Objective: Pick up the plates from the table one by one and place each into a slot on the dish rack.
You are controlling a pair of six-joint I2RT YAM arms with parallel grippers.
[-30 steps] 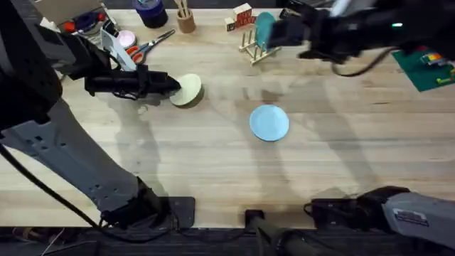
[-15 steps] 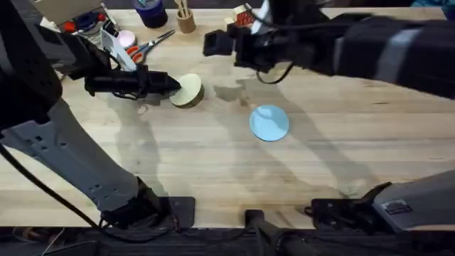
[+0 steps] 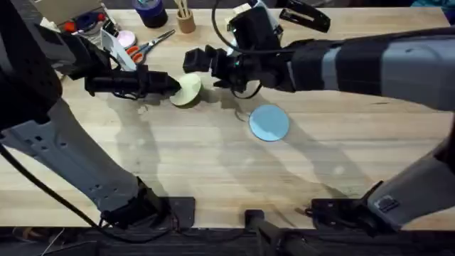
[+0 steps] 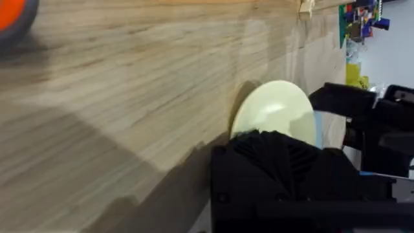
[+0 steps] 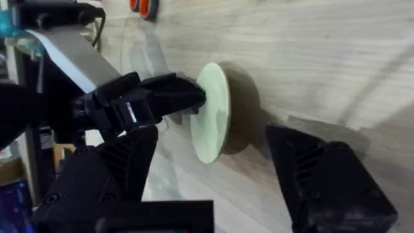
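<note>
Light blue plate [image 3: 269, 122]: lies flat on the table [image 3: 213, 178], mid-table, untouched; thin, stiff and probably light, likely slick, best taken by the rim once an edge is tipped up. Cream-yellow plate [image 3: 187, 90]: farther back and left of the blue one, tilted up on edge, its left rim pinched between the closed fingers of the left gripper [image 3: 170, 85]. Right gripper [image 3: 195, 60]: fingers spread apart on either side of the raised plate, not touching it; its free far rim looks the sensible hold for a handover.
</note>
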